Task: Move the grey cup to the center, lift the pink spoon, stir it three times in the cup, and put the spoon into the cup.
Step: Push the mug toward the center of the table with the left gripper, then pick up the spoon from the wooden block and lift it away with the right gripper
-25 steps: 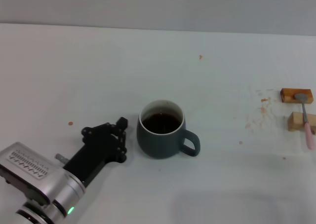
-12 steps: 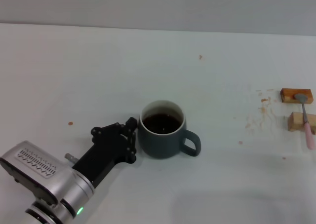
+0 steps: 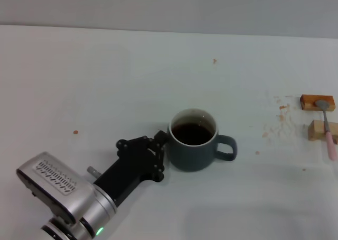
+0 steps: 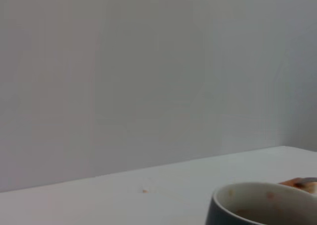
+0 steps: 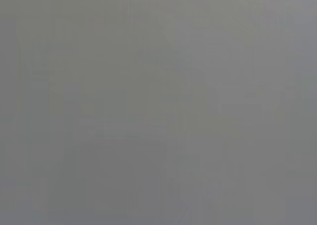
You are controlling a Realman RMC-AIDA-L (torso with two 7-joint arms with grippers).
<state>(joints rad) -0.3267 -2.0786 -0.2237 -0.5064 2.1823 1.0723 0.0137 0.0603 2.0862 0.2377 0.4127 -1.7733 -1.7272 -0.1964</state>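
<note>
Grey cup (image 3: 193, 140) touches the left gripper's (image 3: 161, 145) tip, handle pointing away; the gripper isn't holding it, and whether its fingers are open or shut is indiscernible.

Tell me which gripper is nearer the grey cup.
Left. The left gripper sits against the grey cup on the side away from its handle. The right gripper is out of every view, so its distance cannot be judged.

grey cup (image 3: 193, 141): 1 | pink spoon (image 3: 327, 127): 1 | wooden blocks (image 3: 317, 102): 2 | claw (image 3: 160, 154): 1, left | surface (image 3: 105, 76): 1
</note>
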